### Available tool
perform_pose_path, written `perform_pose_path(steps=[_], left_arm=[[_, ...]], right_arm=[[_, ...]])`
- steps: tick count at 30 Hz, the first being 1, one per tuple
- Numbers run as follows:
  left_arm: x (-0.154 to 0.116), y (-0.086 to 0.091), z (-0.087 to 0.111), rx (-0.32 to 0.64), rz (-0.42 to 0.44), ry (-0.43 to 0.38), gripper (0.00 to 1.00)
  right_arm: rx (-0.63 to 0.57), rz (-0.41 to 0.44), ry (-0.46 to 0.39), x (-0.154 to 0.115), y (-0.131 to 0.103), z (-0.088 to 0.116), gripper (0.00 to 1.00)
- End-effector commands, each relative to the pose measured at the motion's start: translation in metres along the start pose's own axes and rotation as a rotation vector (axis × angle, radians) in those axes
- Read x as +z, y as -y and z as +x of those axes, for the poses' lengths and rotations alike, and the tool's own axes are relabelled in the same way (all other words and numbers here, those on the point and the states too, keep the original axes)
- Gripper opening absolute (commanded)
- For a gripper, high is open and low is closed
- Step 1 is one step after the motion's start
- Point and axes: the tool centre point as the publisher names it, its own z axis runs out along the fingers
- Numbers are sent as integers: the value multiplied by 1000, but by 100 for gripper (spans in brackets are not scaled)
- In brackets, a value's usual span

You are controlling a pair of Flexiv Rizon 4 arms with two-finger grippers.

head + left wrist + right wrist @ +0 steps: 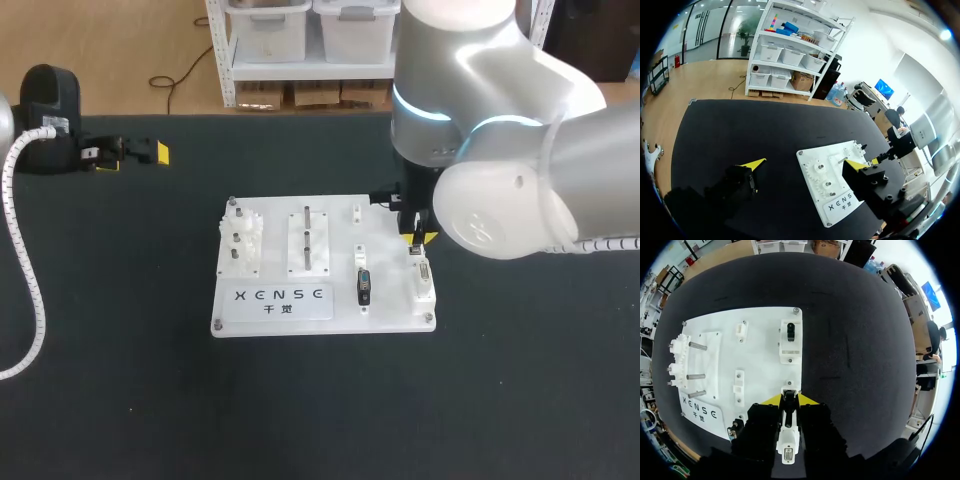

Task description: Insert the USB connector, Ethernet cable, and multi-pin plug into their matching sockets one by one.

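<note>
Right arm's fingers [807, 400] clenched on a small black plug [788, 389] at the white board's [385, 318] right edge, just behind the multi-pin socket [423, 274]; a black connector [363, 286] stands in the neighbouring block; left arm's fingers [754, 163] spread wide, grasping nothing, over the dark surface [520, 400], well left of the board.

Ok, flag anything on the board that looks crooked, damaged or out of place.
Nothing stands out. The white board lies flat on the table, its pegs stand upright, the black piece sits straight, and the right gripper hangs over the board's right side.
</note>
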Motion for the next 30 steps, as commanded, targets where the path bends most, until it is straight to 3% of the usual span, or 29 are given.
perform_pose_path(steps=[1,30], left_arm=[[0,0,0,0,0,0,100],[0,0,0,0,0,0,100]], right_arm=[[0,3,-5,5,0,-1,0],[-12,-9,2,1,-8,-2,0]])
